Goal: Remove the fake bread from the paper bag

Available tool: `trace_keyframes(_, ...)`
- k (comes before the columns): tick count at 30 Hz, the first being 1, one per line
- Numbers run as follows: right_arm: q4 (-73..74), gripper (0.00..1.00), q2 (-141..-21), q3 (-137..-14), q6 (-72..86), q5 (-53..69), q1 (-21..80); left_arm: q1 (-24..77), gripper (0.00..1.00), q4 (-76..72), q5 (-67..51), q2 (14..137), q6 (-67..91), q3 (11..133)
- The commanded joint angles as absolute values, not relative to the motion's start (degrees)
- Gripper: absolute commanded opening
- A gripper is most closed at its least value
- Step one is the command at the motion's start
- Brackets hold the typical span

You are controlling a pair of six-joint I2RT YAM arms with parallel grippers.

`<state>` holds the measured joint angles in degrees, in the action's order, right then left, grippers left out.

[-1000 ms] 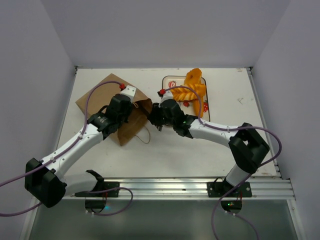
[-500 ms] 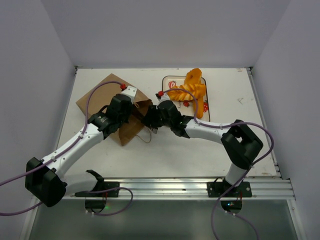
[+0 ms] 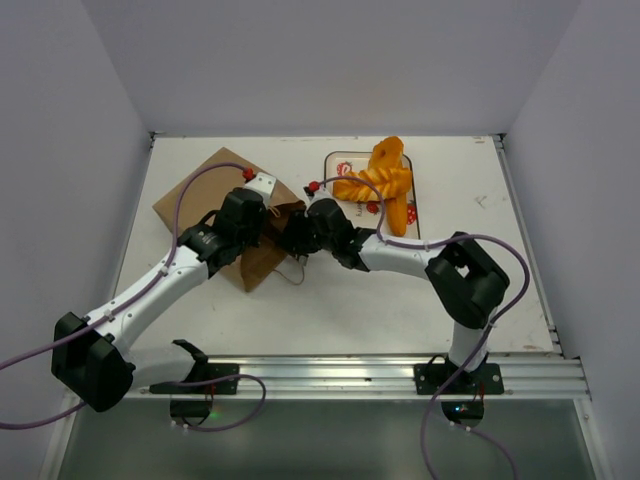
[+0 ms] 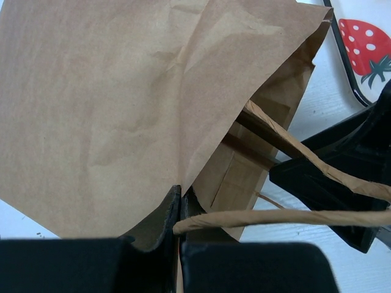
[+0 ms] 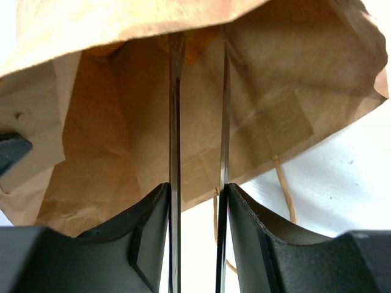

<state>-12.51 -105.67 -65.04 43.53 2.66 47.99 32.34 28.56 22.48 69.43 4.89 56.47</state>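
Note:
The brown paper bag [image 3: 200,192] lies on its side at the back left, its mouth facing right. My left gripper [image 3: 262,224] is shut on the bag's upper mouth edge beside a twisted handle [image 4: 287,217], holding the mouth up; the left wrist view shows the grip [image 4: 181,192]. My right gripper [image 3: 298,232] is at the bag mouth, part open on metal tongs [image 5: 176,122] whose two blades reach into the bag [image 5: 287,79]. A patch of orange bread [image 5: 197,46] shows deep inside, by the blade tips. Several golden bread pieces [image 3: 385,180] lie piled on the strawberry-print tray [image 3: 340,162].
The tray stands at the back centre, just right of the bag mouth; its corner shows in the left wrist view [image 4: 366,49]. Walls close the table at the left, back and right. A metal rail [image 3: 400,372] runs along the near edge.
My right gripper has moved slightly left at the bag mouth, and the tongs have gone further into the bag. My left gripper has stayed shut on the bag's edge.

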Motion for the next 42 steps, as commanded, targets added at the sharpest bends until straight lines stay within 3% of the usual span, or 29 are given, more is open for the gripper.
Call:
trace_keyframes(1,-15.47,0.46,-105.91,-68.20,44.38,3.16,48.16,32.52,0.00,28.21,21.36,69.35,4.31,57.13)
trace_keyframes(31,-12.92,0.48,-113.29,-74.97,42.54,0.62,48.25,32.52,0.00,28.21,19.60,69.17,4.13,57.22)
trace_keyframes(42,-14.94,0.29,-113.21,-72.08,43.51,1.58,48.16,32.52,0.00,28.13,19.51,69.43,4.13,57.13)
